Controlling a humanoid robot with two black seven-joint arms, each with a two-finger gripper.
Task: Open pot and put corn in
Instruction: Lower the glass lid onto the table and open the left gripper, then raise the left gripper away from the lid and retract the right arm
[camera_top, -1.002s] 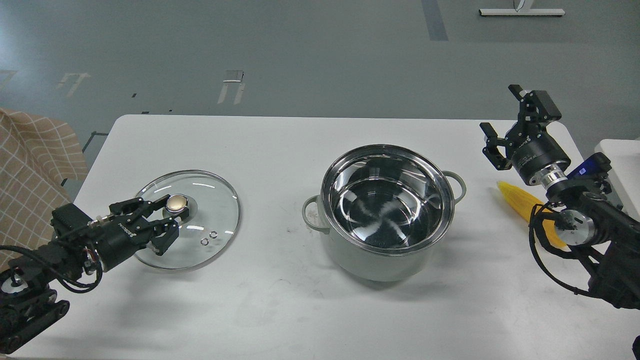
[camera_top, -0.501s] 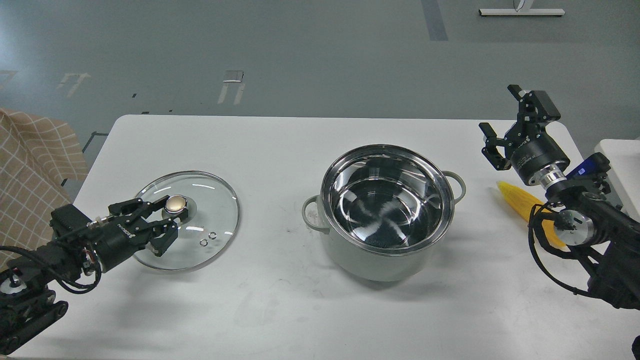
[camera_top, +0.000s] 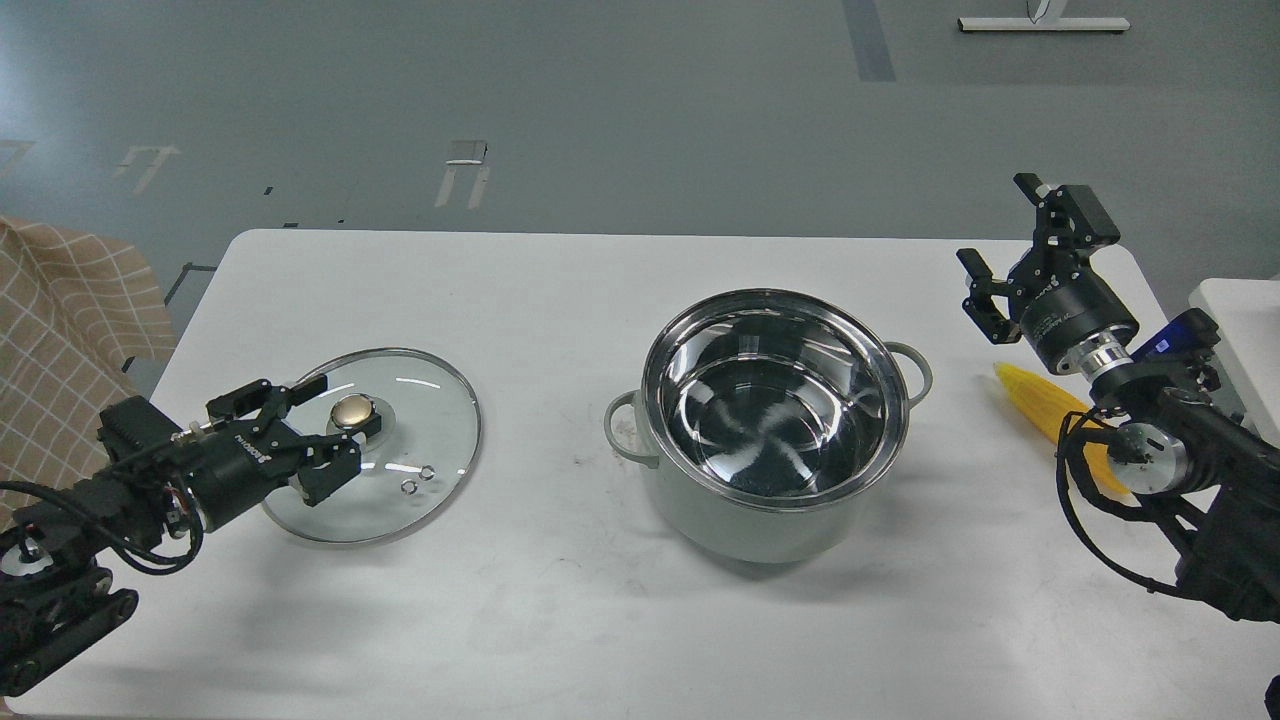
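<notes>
Left gripper released, fingers spread, just short of the gold knob of the glass lid lying flat on the table. Pot mid-table, uncovered. Right gripper spread wide, raised above the corn, which lies right of the pot.

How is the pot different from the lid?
The pot is deep and stands in the middle of the table; the lid is flat and lies off to the left. The pot is grey-green outside and shiny steel inside; the lid is see-through glass with a gold knob. Both are round.
</notes>
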